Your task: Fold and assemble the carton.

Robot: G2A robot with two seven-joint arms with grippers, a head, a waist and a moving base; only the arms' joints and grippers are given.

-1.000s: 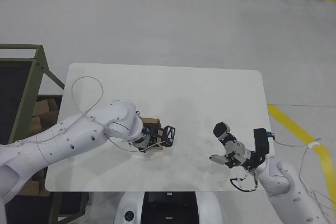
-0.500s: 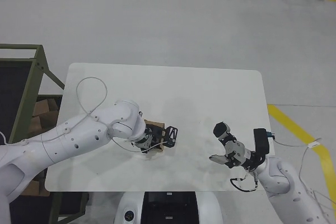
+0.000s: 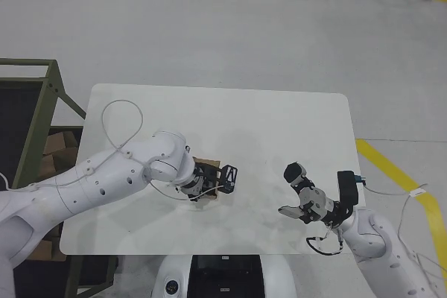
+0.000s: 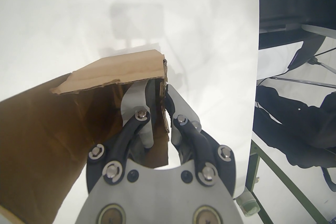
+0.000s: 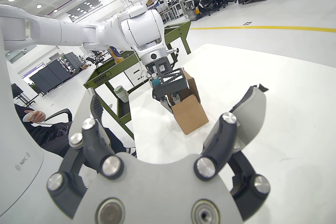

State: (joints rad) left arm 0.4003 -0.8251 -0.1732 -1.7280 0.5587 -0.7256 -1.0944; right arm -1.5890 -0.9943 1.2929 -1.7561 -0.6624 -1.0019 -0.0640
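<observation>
Now left fingers (image 4: pixel 182 107) pinch carton (image 4: pixel 52 130) wall, nudged seemingly rightward; right fingers (image 5: pixel 252 104) (spread, empty) unmoved.

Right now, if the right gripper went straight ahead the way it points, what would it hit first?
Most likely the cardboard carton, which the left gripper holds by one wall on the white table. The right gripper, fingers open, faces it across the tabletop, though its height is hard to judge.
</observation>
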